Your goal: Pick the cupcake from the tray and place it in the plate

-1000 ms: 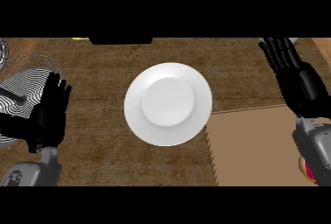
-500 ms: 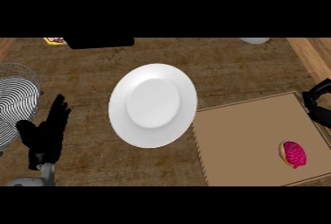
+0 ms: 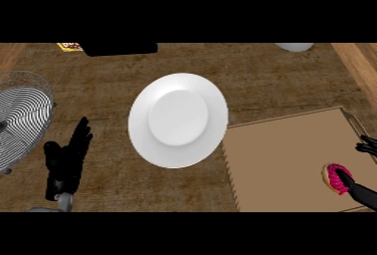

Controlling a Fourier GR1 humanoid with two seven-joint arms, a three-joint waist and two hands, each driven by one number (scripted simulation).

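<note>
At the tray's (image 3: pixel 294 149) lower right corner sits the pink-frosted cupcake (image 3: pixel 336 178), right hand (image 3: pixel 361 189) fingers curling onto it. Best to close squarely round its sides before lifting toward the white plate (image 3: pixel 177 119). Left hand (image 3: pixel 68 162) rests open on the desk (image 3: pixel 258 79).

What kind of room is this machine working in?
Probably a kitchen: a white plate lies on a wood-grain counter, beside a brown tray bearing a pink-iced cupcake, with a wire rack at the left edge.
</note>
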